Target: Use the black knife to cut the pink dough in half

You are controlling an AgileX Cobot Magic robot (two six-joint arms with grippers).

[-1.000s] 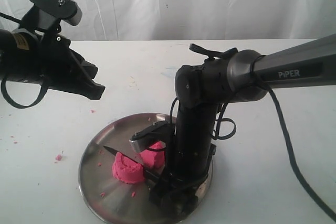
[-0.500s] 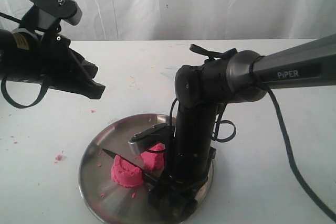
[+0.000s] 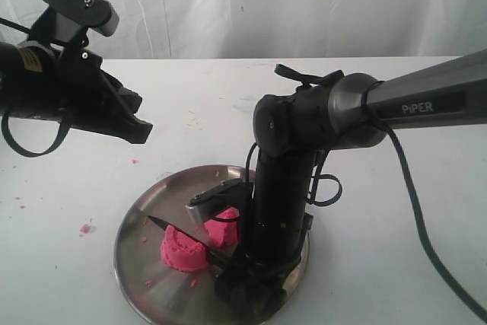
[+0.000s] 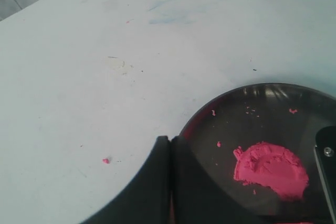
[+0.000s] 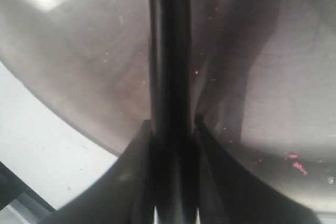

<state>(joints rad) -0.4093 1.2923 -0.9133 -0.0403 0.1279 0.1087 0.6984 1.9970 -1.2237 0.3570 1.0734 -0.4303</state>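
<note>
The pink dough lies in two lumps on the steel plate: a larger half-dome and a smaller piece behind it. The black knife runs between them, its point sticking out toward the left. My right gripper stands low over the plate's front, shut on the knife handle. My left gripper hovers above the table at the left, shut and empty; in the left wrist view its fingers meet, with one dough lump showing on the plate.
A small pink crumb lies on the white table left of the plate, with a few more specks nearby. A white curtain hangs behind the table. The right arm's body rises over the plate's right half.
The knife blade has dropped lower between the two dough lumps and the right gripper has sunk slightly toward the plate. The left arm has not moved.
</note>
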